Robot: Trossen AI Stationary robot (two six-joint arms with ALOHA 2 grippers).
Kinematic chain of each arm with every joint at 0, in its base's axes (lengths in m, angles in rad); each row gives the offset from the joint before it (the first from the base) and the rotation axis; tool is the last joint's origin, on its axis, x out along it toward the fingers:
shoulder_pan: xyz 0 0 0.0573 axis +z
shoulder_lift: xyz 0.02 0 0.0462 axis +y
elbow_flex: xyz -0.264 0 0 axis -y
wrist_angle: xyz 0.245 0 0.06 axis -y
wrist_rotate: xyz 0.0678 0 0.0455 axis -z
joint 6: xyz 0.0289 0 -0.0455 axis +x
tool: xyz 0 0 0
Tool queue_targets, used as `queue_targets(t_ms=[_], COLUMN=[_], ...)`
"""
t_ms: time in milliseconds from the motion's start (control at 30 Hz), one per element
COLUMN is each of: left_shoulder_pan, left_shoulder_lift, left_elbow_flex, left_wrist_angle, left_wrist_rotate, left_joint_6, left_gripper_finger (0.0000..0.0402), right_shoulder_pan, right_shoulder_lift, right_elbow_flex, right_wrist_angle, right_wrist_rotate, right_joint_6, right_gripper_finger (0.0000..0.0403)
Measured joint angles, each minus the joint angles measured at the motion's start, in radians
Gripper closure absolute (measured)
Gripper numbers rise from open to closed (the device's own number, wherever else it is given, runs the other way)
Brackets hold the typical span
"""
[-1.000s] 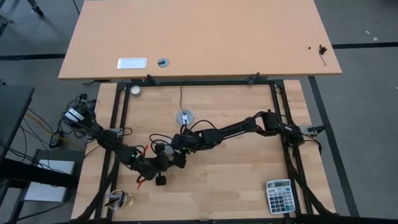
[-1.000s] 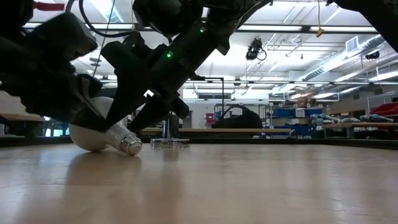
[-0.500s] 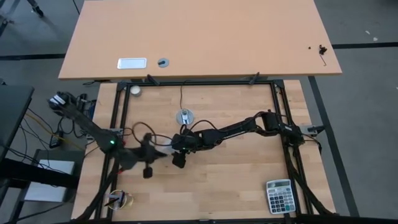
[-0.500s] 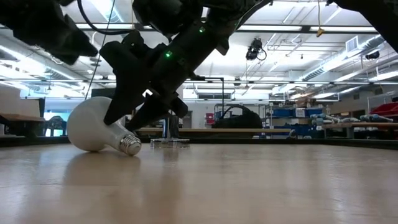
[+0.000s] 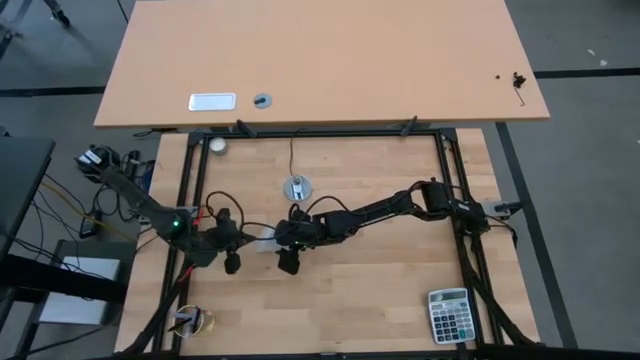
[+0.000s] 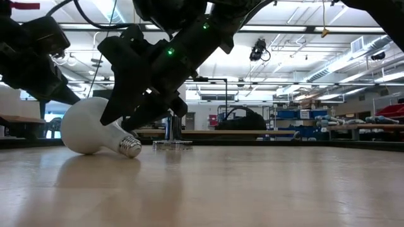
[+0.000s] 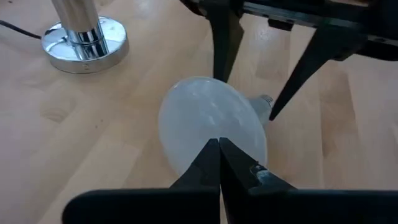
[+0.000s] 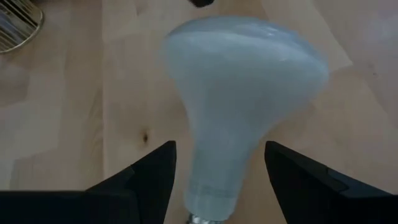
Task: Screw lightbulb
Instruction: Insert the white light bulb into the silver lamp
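Two right fingers astride lightbulb

A calculator sits at the bench's near right corner; a chrome socket base with black cord stands mid-bench

Two dark jointed arms with small green lights and looping black cables.
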Motion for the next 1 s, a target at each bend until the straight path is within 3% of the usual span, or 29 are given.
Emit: queue_targets(t_ms=[400, 800, 1000], left_shoulder_pan=[0.0, 0.001, 0.001], left_shoulder_lift=[0.027, 0.216, 0.264], left_elbow_flex=[-0.046, -0.046, -0.046], left_wrist_angle=[0.131, 0.327, 0.388], left_wrist_rotate=[0.02, 0.04, 0.046], left_joint_6=[-0.001, 0.027, 0.031], left_gripper_finger=[0.0402, 0.0402, 0.0402], right_shoulder_pan=[0.001, -0.001, -0.002], right_shoulder_lift=[0.081, 0.082, 0.083], right_elbow_flex=[0.002, 0.021, 0.069], right_wrist_angle=[0.053, 0.043, -0.07], right_wrist_rotate=[-0.044, -0.064, -0.065], right_joint_6=[-0.025, -0.148, -0.177], right_gripper_finger=[0.0153, 0.0153, 0.0154])
